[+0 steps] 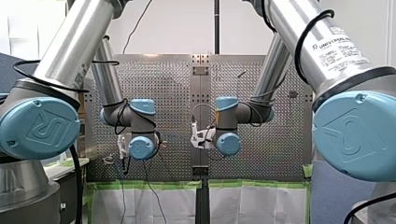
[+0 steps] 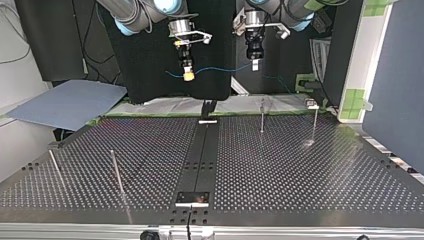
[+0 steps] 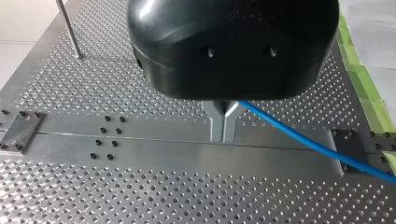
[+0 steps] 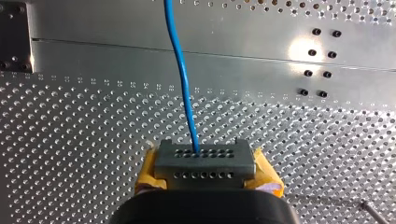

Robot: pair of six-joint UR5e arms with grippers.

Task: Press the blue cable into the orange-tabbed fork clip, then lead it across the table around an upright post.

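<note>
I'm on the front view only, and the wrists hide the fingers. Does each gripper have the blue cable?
Observer: The left gripper has its metal fingers shut on the blue cable, by its wrist view.
Operator: And the right?
Observer: The right gripper, yellow-padded, is shut on it too, and the cable runs straight ahead from it.
Operator: Is it touching anything?
Observer: In the top view it spans between them in the air, clear of the table.

Cable (image 2: 220, 69) in air above table (image 2: 300, 165)
</note>
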